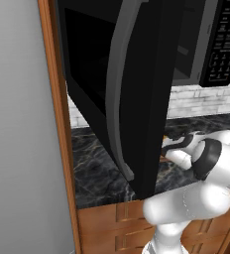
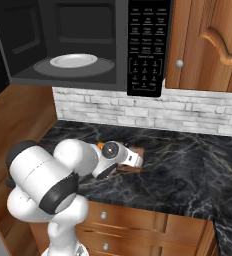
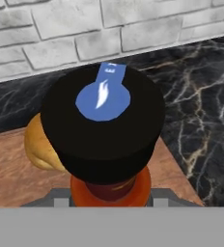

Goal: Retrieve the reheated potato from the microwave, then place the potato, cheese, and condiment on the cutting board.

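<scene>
Condiment [image 3: 103, 126] stands directly before the hand, black cap filling the hand view, base over the board [image 3: 17, 181]. Potato [image 3: 39, 144] lies on the board just behind it. Hand grip cannot be judged (fingertips hidden). Microwave [image 2: 63, 45] door open.

You've got a slim red condiment bottle [image 3: 110, 190], black cap, blue label | brown wooden cutting board [image 3: 17, 185] | black white-veined marble counter [image 2: 188, 165]
</scene>
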